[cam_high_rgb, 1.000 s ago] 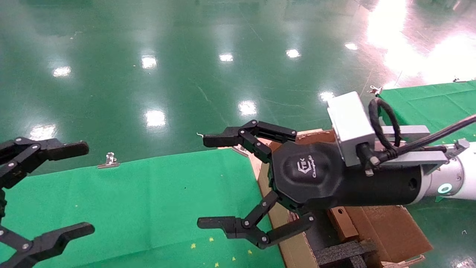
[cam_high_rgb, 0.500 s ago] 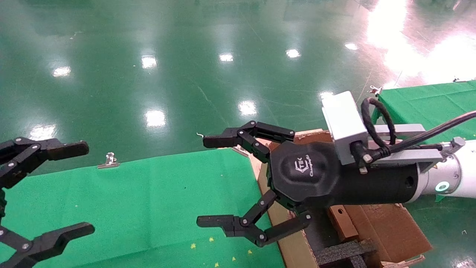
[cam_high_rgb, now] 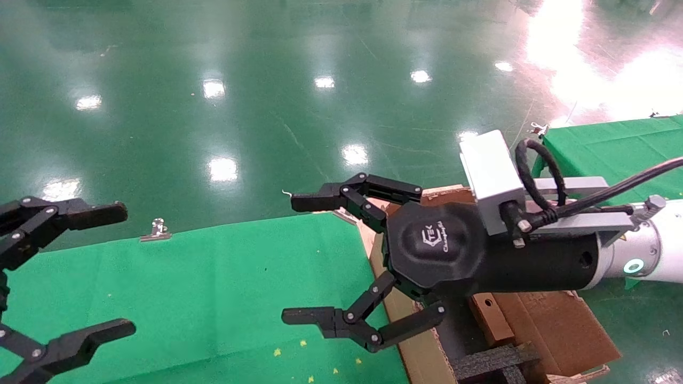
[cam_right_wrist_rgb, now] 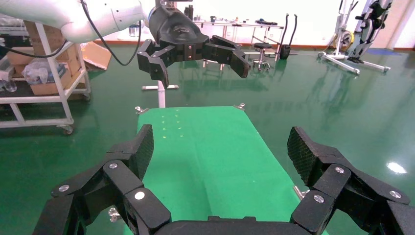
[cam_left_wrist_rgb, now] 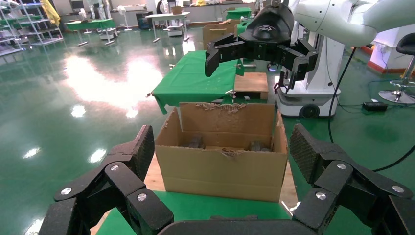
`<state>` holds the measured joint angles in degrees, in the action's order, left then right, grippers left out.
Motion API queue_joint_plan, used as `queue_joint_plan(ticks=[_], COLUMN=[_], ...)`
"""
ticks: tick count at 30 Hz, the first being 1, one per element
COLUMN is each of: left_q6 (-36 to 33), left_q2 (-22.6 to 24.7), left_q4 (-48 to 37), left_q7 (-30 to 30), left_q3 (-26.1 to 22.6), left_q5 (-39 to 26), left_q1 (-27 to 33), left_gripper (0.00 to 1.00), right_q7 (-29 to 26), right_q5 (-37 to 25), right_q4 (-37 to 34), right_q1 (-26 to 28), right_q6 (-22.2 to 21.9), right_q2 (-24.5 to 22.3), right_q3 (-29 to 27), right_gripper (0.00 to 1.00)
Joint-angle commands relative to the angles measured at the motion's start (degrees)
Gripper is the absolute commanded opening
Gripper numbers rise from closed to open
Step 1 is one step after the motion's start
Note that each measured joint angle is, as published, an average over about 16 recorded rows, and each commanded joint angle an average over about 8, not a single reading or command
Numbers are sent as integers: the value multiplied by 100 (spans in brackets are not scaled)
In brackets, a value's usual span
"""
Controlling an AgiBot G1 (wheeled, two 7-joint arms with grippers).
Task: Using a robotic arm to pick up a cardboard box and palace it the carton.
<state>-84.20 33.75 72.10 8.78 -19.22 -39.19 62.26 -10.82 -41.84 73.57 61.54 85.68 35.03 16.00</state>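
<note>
The carton (cam_high_rgb: 421, 352) stands at the lower right, beside the green table (cam_high_rgb: 213, 288), with black foam (cam_high_rgb: 496, 362) inside. Its front wall (cam_left_wrist_rgb: 225, 169) and ragged flaps show in the left wrist view. A small brown cardboard box (cam_high_rgb: 492, 320) with a round hole stands on edge inside the carton. My right gripper (cam_high_rgb: 291, 260) hangs open and empty over the carton's left edge and the table's end, higher than the box. My left gripper (cam_high_rgb: 128, 269) is open and empty at the far left, over the table.
A second green table (cam_high_rgb: 613, 144) lies at the back right, with a flat brown box (cam_left_wrist_rgb: 251, 84) on it in the left wrist view. Metal clips (cam_high_rgb: 157, 230) hold the cloth at the table edge. Shiny green floor (cam_high_rgb: 267, 106) surrounds everything.
The right arm's wrist has drifted slightly to the left, and its gripper stays open in almost the same place. The left gripper has not moved.
</note>
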Motion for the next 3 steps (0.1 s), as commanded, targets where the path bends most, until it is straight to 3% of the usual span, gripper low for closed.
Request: queue_joint_plan(ticks=[1, 3], left_q6=[0, 0], left_q2=[0, 0], left_q4=[0, 0], left_q7=[0, 0], left_q3=[0, 0], left_q5=[0, 0], left_q1=[0, 0], left_gripper=[100, 100], right_q7=[-2, -2], right_q5=[-2, -2], right_q4=[1, 1], right_q1=[4, 5], right_q6=[-2, -3], right_q2=[-1, -2], right_q3=[5, 6], right_gripper=[100, 100])
